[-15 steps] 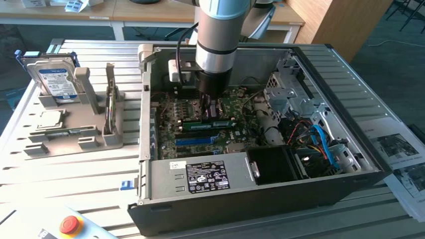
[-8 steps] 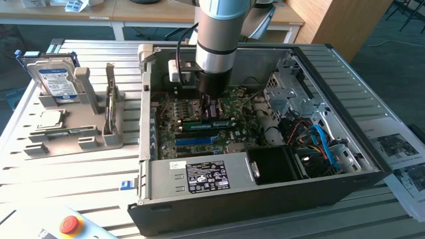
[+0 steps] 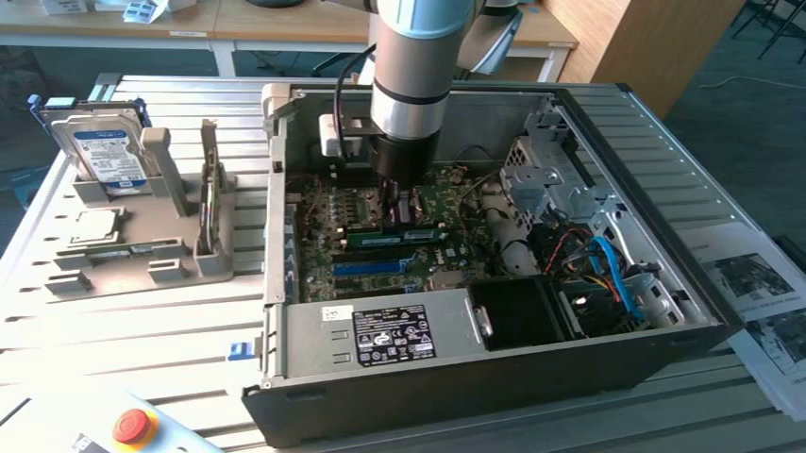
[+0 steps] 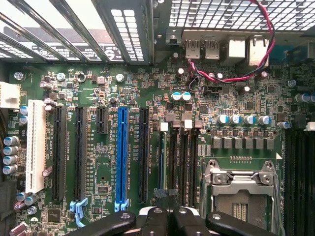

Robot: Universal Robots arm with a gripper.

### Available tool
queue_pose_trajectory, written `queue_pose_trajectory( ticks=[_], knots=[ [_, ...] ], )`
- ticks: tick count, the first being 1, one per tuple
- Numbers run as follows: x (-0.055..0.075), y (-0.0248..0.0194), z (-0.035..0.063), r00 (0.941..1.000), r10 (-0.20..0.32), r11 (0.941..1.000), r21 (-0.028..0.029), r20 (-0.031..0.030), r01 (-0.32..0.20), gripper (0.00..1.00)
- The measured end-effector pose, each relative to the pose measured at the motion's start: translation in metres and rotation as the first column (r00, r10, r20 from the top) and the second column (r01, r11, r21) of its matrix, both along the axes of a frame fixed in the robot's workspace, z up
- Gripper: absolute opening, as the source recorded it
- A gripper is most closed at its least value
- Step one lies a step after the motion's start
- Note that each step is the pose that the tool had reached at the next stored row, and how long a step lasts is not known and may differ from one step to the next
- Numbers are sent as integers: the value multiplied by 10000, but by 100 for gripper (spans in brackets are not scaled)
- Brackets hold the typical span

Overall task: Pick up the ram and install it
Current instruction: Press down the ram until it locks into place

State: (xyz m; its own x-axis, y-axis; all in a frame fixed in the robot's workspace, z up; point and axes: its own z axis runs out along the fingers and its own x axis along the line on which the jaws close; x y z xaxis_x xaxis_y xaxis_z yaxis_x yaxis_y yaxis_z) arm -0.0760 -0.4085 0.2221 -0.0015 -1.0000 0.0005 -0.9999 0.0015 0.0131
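The ram (image 3: 406, 233) was a long, thin green stick with a pale label. It stood on its long edge near the centre of the frame, running left to right across the green board inside the open case.

The arm (image 3: 410, 85) hid part of the board (image 3: 365, 236). The emergency button (image 3: 132, 427) was cut off at the bench's (image 3: 164, 321) edge.

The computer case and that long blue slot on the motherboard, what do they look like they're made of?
Computer case: looks like sheet metal, black-painted outside, bare grey inside, with punched vent holes. Blue slot: likely moulded plastic, a uniform glossy blue with fine contact rows.
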Motion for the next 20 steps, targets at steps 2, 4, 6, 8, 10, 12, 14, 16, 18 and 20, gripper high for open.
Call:
queue_pose_trajectory(
  ticks=[2,4,6,8,10,12,14,16,18,20],
  knots=[
    [0,0,-3,10000,0,10000,0,1,0,11],
    [0,0,-4,10000,0,10000,1,2,0,11],
    [1,1,-1,10000,0,10000,5,4,0,11],
    [2,3,15,10000,0,10000,21,15,0,11],
    [0,0,56,10000,1,10000,1,0,-1,11],
    [0,1,93,10000,0,10000,3,2,0,11],
    [0,0,138,10000,1,10000,2,1,-1,11],
    [0,0,189,10000,0,10000,2,1,0,11],
    [0,1,247,10000,0,10000,2,1,0,11],
    [0,0,304,10000,0,10000,1,0,0,11]
  ],
)
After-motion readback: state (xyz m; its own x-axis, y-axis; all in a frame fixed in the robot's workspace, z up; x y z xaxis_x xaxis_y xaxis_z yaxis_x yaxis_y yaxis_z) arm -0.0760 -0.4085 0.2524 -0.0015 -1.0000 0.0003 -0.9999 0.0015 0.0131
